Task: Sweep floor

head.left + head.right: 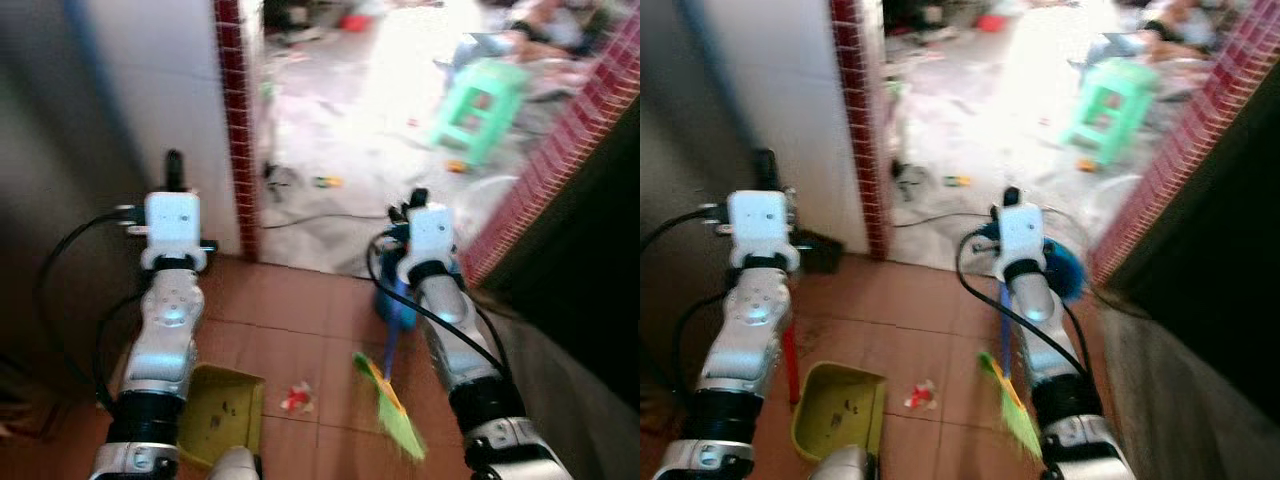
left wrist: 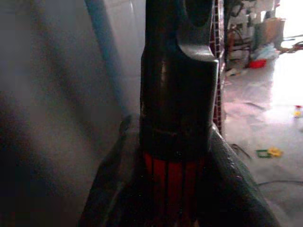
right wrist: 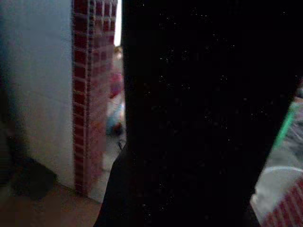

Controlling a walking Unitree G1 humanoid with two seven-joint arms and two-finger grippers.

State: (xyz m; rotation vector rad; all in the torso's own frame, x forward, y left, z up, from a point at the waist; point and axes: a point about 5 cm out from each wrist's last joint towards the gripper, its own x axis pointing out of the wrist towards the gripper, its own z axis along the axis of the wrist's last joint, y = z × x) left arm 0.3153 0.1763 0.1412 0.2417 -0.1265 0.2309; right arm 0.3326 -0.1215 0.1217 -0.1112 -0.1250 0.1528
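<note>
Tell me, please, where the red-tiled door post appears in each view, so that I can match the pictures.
Left eye view: the red-tiled door post stands upper centre-left, beyond the left arm.
Right eye view: it stands further left.
Left wrist view: a thin strip just behind the black and red handle.
Right wrist view: a broad band beside a dark blur.
Shared landmark: the white wall adjoining it.

We see open tiled floor (image 1: 290,320) between dustpan (image 1: 222,412) and broom (image 1: 392,405); a red-tiled pillar (image 1: 236,130) and brick wall (image 1: 545,170) narrow the doorway, with a green stool (image 1: 480,105) beyond.
</note>
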